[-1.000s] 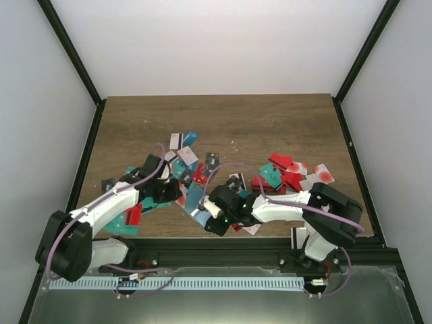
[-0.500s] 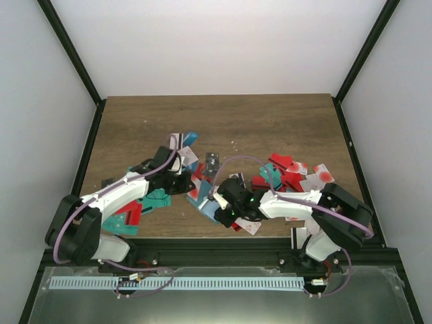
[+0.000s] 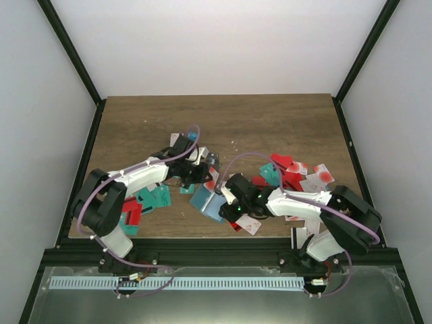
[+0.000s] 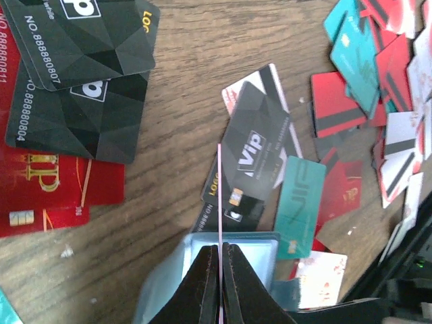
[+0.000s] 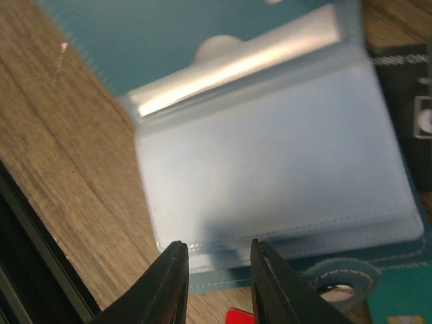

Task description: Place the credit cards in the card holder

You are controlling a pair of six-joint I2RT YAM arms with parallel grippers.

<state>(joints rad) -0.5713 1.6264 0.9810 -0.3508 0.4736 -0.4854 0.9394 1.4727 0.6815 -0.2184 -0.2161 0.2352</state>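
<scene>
Left gripper [image 4: 221, 247] clamps one credit card [image 4: 219, 196] edge-on, just over the open card holder [image 5: 135, 34]. Right gripper [image 5: 217, 253] sits at the holder's clasp edge, jaws narrowly apart, gripping nothing visible. Risk: the card misses the clear pocket [image 5: 270, 175] and shoves the holder aside.

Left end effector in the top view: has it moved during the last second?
Yes. The left end effector has moved right and farther from the black metal base rail.
</scene>
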